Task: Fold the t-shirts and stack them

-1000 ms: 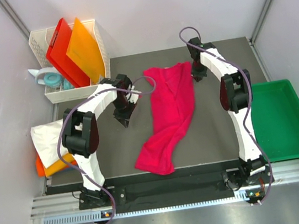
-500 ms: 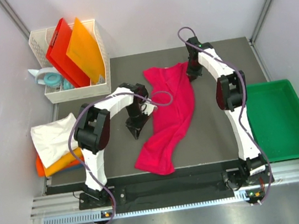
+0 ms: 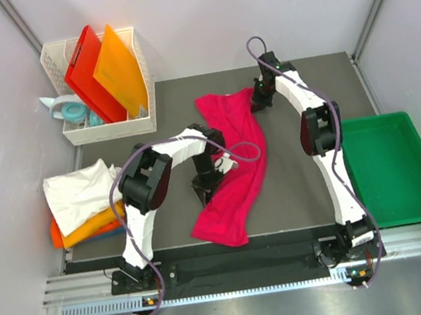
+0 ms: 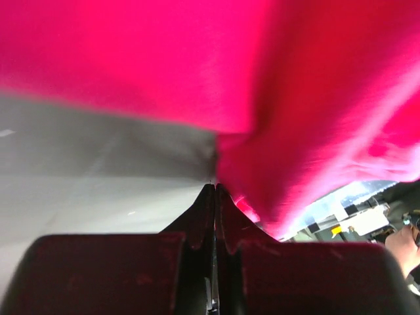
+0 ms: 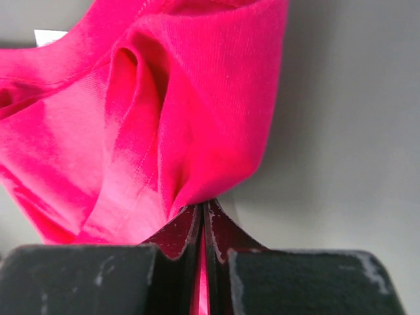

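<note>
Right gripper (image 3: 256, 103) pushed t-shirt (image 3: 237, 176) leftward.

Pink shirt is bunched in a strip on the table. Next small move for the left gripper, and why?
Probably open the left gripper and ease it onto the cloth edge. Its jaws are shut, tips just at the edge of the pink shirt, with no cloth visibly between them. The right gripper only presses against the edge at the far end, so a grip looks needed to spread it.
</note>
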Controlling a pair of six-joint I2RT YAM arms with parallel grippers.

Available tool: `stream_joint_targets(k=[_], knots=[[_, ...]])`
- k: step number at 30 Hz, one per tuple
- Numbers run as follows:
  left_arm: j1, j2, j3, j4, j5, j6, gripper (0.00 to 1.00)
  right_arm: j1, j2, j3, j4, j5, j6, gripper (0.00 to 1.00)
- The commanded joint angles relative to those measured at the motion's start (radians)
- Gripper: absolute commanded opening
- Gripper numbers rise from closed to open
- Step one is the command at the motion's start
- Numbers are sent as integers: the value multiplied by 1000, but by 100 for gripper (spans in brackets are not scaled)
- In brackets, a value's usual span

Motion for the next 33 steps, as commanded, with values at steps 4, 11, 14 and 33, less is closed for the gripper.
stream_joint_targets(k=[4,11,14,33], knots=[[-29,63,112,-25,128,-38,0,26,93,38,74,-166,19,0],[-1,5,172,56,-68,-83,0,2,-89,-101,175,-59,-3,0],[61,-75,227,67,-132,-66,0,-21,-233,-169,226,-12,17,1],[197,-12,345,455,-9,-114,0,190,-1048,-962,342,488,-100,0]])
